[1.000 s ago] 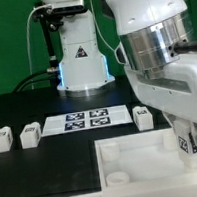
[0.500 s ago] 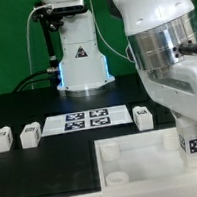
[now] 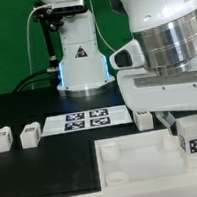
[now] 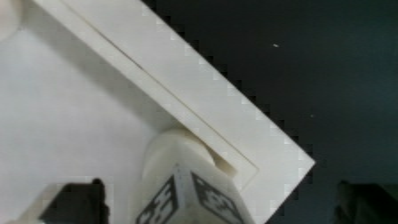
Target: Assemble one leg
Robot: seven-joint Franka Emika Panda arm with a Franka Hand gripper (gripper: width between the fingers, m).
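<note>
My gripper (image 3: 184, 128) is open and has let go of a leg (image 3: 190, 138), a small white block whose tag faces the camera, which stands on the right corner of the large white panel (image 3: 130, 161). The arm's bulky wrist hides most of the fingers in the exterior view. In the wrist view the leg (image 4: 192, 190) stands between the fingers (image 4: 71, 202), at the panel's (image 4: 80, 110) corner. Three more legs lie on the black table: two at the exterior view's left (image 3: 2, 138) (image 3: 30, 135) and one behind the panel (image 3: 143, 118).
The marker board (image 3: 86, 119) lies flat behind the panel. The arm's white base (image 3: 82, 63) stands at the back centre. The panel has a round socket (image 3: 115, 177) near its front left corner.
The wrist has turned and moved slightly sideways, and the gripper has let go of the leg. The leg stands at the panel's right edge, its tag now facing the camera.
</note>
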